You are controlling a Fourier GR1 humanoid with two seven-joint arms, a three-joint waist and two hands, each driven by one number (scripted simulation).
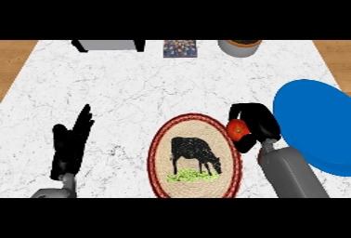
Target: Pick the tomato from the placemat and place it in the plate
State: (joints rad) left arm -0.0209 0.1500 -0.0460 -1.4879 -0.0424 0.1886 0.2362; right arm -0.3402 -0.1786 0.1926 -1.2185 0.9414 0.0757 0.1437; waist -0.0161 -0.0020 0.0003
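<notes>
Fingers (255, 122) of the right hand (259, 124) are curled round the tomato (237, 130), so the tomato is held. Only part of the red tomato is seen, because the black hand hides the rest. The tomato is seen just past the right edge of the placemat (195, 157), between the placemat and the blue plate (316, 124). The tomato is not in the plate. How high it is held above the bench (151, 88) cannot be told from this view.

The placemat is round, with a dark red rim and a black cow picture in the middle, and green grass is drawn under the cow. It is laid flat on the white marble bench, near the lower middle of the view. The blue plate is seen at the right side, partly cut off by the edge, and it is placed just beside the right hand.

The left hand (68, 146) is seen at the lower left, well apart from the placemat. Its fingers are kept straight and point up, and nothing is held in it.

At the far edge of the bench, a grey and black appliance (109, 45), a small dark box (181, 48) and a grey pot (241, 46) are seen.
</notes>
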